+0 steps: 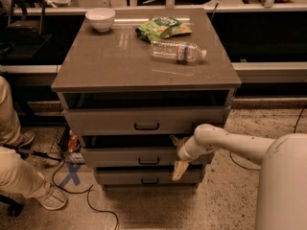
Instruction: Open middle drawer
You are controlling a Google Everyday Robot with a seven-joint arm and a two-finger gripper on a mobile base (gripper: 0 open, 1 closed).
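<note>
Our gripper sits at the right end of the middle drawer. Its fingers are spread apart. One pale finger hangs down over the right part of the bottom drawer, and the other, darker one reaches up near the middle drawer's top edge. We cannot tell whether either finger actually touches the drawer front. The white arm runs from the gripper back to the right and joins our rounded body at the frame's lower right corner. The middle drawer is the second of three in a grey-taupe cabinet, and its small black handle lies just left of the gripper. A dark gap shows above its front. The top drawer sits above it with its own black handle and a dark slot beneath the cabinet top. On that top we see a white bowl at the back left, a green snack bag near the back middle, and a clear plastic bottle lying on its side just in front of the bag. To the left of the cabinet there is a person's leg in light trousers with a shoe, and on the speckled floor between them lie a blue tape cross and a dark cable.
</note>
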